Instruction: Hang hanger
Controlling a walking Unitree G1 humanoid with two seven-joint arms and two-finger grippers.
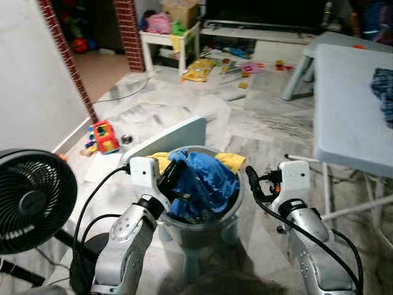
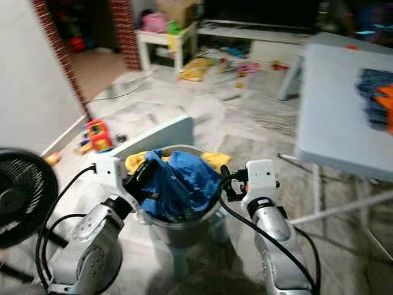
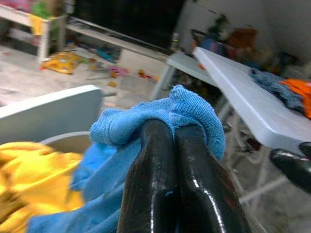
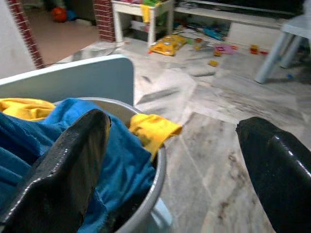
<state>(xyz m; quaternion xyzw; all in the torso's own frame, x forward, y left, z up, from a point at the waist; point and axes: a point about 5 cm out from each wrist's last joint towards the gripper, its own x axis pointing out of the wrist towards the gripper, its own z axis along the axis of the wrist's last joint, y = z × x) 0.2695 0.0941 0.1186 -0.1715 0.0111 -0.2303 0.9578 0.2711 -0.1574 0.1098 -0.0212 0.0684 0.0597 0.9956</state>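
A grey laundry basket [image 1: 237, 208] stands right in front of me, stuffed with a blue garment [image 1: 206, 181] and a yellow one [image 1: 231, 161]. My left gripper [image 1: 175, 172] is over the basket's near left side, shut on a bunched fold of the blue garment [image 3: 194, 109], which wraps over its fingertips [image 3: 160, 133]. My right gripper [image 1: 260, 183] hovers open just outside the basket's right rim [image 4: 158, 167], with nothing between its fingers [image 4: 73, 165].
A white folding table [image 1: 344, 104] with clothes on it stands to the right. A black fan [image 1: 31, 200] sits close on the left. A pale board [image 1: 175, 136] leans behind the basket. Toys [image 1: 105, 136] litter the marble floor beyond.
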